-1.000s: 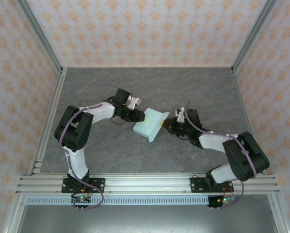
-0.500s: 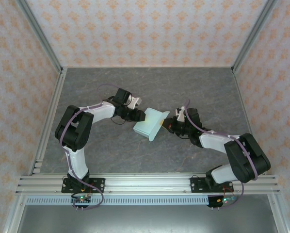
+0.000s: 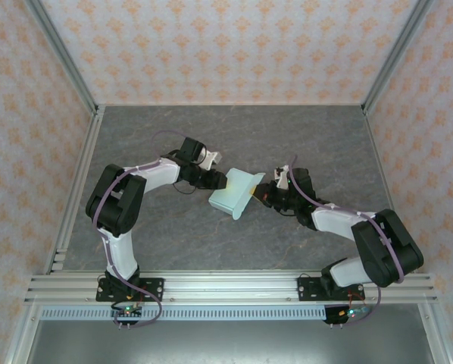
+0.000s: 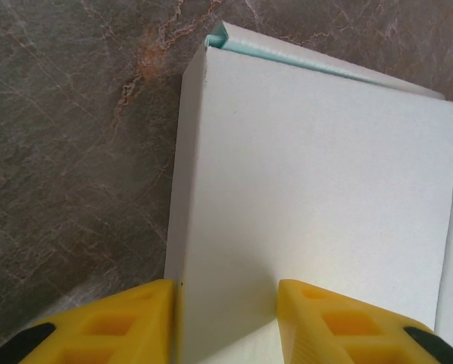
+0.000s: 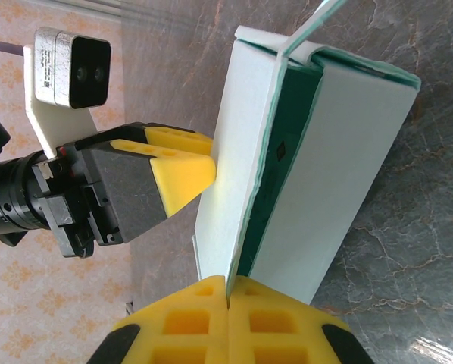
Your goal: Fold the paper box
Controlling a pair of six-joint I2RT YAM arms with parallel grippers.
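Left end effector (image 3: 216,180) part open, pads astride paper box (image 3: 237,193) wall at its 9 o'clock side; contact not confirmed. Box mid-bench (image 3: 234,136), half-formed, resting on the table. Thin card: judged light, easily creased, slippery; best gripped at folded edges. Right end effector (image 3: 261,196) clamped shut on edge at 3 o'clock.

grey marbled table (image 3: 166,227) carries the paper box (image 3: 234,193).

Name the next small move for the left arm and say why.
Probably press the left tool inward against the paper box to push its wall shut: the right tool is shut on a thin panel, and the box gapes open between the panels.
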